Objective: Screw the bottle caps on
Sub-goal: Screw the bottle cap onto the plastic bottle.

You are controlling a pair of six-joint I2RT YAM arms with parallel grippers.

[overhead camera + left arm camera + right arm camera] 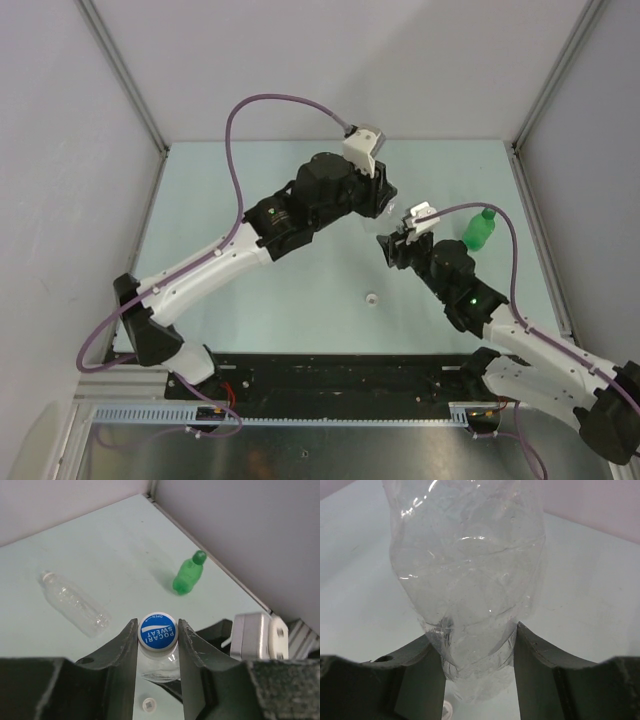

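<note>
1. Left gripper (157,626): the jaws were closed onto the blue-topped cap (157,630), with 1 finger touching each side of its white rim. The cap's printed top faced the left wrist camera.

2. Held clear bottle (470,580): it sat directly under the blue-topped cap, between the 2 arms above the middle of the table (250,320). The frames did not show how far the cap was threaded onto it.

3. Right gripper (474,632): the jaws pinched the held clear bottle on both sides of its ribbed body, with the fingers (427,672) pressed against the plastic.

4. Green bottle (188,575): it stood upright on the table near the right wall, apart from both grippers, with the green cap (199,556) on its neck.

5. Second clear bottle (75,602): it lay on its side on the table, well apart from the green bottle. Its neck end was white. Whether that was a cap could not be told.

6. Loose white cap (371,298): it lay on the table surface below the held clear bottle, touching nothing.
</note>
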